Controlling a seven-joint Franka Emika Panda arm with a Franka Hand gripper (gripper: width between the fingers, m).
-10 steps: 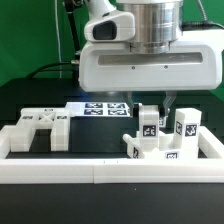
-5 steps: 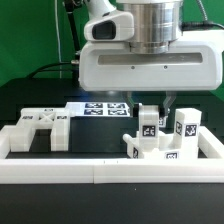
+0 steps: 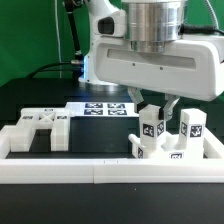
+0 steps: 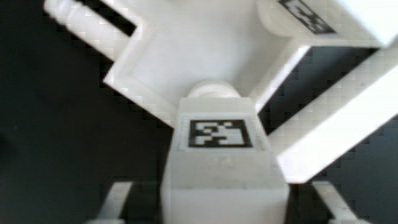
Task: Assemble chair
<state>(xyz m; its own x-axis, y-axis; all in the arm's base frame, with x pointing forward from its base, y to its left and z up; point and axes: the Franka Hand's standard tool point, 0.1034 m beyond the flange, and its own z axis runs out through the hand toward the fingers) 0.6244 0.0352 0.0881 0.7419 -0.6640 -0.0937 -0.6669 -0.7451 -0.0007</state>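
Hand (image 3: 156,110) closed on white post (image 3: 152,130), post upright directly below it

Matt white plastic chair pieces (image 3: 40,128) on a dull black bench (image 3: 95,138)

The chair pieces look like smooth moulded plastic, matt with only a faint sheen along the edges. The post (image 4: 217,170) has the same even, untextured white surface. Its tag (image 4: 217,133) is a flat black-and-white print with no gloss. The border rail (image 3: 100,172) is white plastic too, slightly shinier on top. The marker board (image 3: 105,108) looks thin, flat and paper-like. The bench is matt and reflects nothing. The arm's casing (image 3: 150,65) is glossy white plastic, and the ring (image 3: 155,20) above it looks like brushed silver metal.
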